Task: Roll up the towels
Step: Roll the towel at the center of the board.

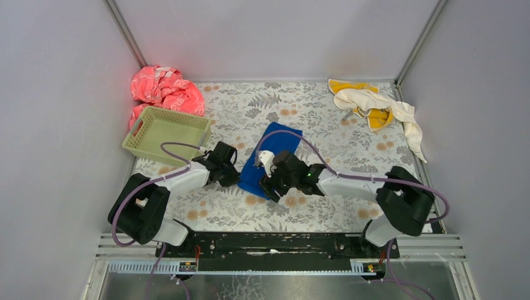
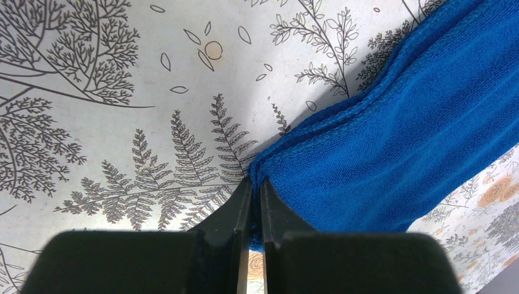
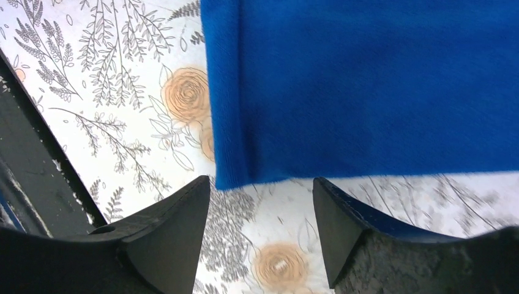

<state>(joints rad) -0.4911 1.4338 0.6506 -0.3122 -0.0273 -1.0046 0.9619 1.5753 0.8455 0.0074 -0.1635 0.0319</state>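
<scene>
The royal blue towel (image 1: 279, 142) lies folded lengthwise in the middle of the floral table. My left gripper (image 1: 237, 178) is shut on its near left corner; in the left wrist view the fingers pinch the stitched blue corner (image 2: 254, 184) and the towel (image 2: 398, 141) stretches away to the right. My right gripper (image 1: 269, 187) is open at the towel's near end. In the right wrist view its fingertips (image 3: 263, 185) sit just short of the towel's edge (image 3: 367, 86), holding nothing. The cream-white towel (image 1: 382, 102) and yellow-orange towel (image 1: 379, 120) lie heaped together at the back right.
A green plastic basket (image 1: 187, 122) stands at the left. A crumpled pink-red patterned cloth (image 1: 164, 90) lies behind it in the back left corner. Grey walls close in the table on three sides. The black arm mount rail (image 1: 275, 242) runs along the near edge.
</scene>
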